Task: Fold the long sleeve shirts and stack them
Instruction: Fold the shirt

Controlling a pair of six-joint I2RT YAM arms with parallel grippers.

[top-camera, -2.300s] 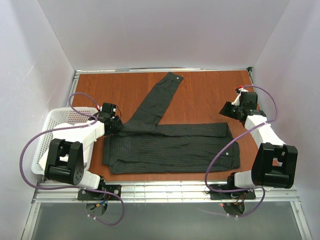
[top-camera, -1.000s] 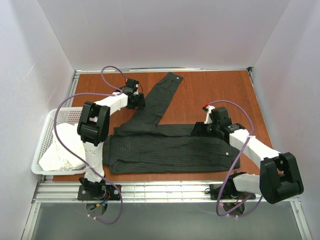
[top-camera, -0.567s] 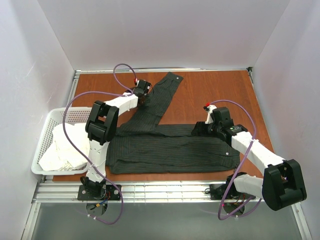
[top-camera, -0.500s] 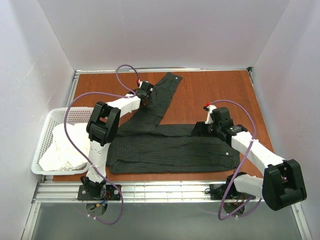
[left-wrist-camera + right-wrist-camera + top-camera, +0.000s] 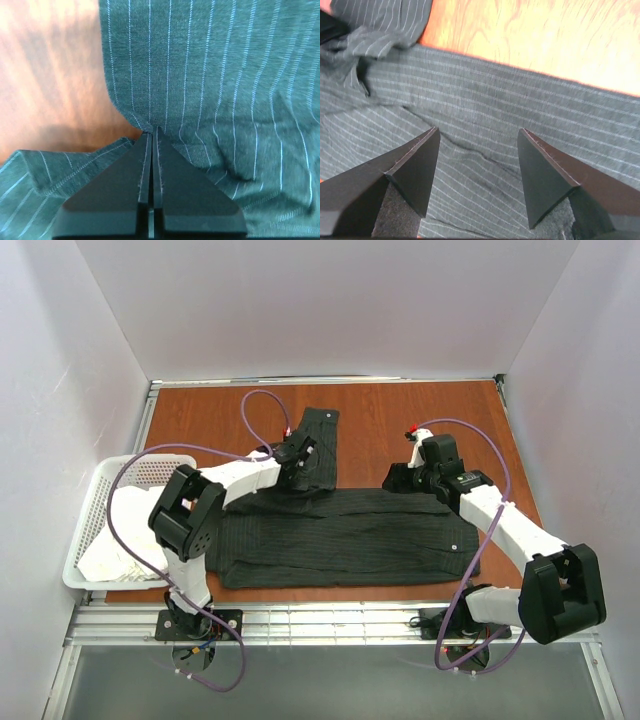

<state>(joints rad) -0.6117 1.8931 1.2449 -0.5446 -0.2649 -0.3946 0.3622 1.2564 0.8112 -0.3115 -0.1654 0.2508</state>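
One dark pinstriped long sleeve shirt (image 5: 340, 535) is recorded, laid flat across the middle of the reddish wooden counter (image 5: 420, 415) as a long band running left to right. One sleeve (image 5: 316, 436) is seen branching from the band's far edge towards the back of the counter, doubled over on itself so that it ends short and blunt. The left end effector (image 5: 151, 136) is pressed together, and thin sleeve fabric is pinched at its tips, with creases drawn towards the grip. The right end effector (image 5: 477, 134) is spread wide and held just above the far edge of the band, towards its right end; nothing is gripped by it. A second sleeve cannot be made out and may be tucked into the band. One white mesh basket (image 5: 95, 485) is noted at the left edge of the counter, with pale cloth (image 5: 125, 540) heaped in it; what that cloth is cannot be told. Progress is judged as partial: the body appears narrowed lengthwise and one sleeve is being brought in, while the crosswise folds are not yet made. No stack of folded shirts is visible, so stacking is taken as wholly outstanding.
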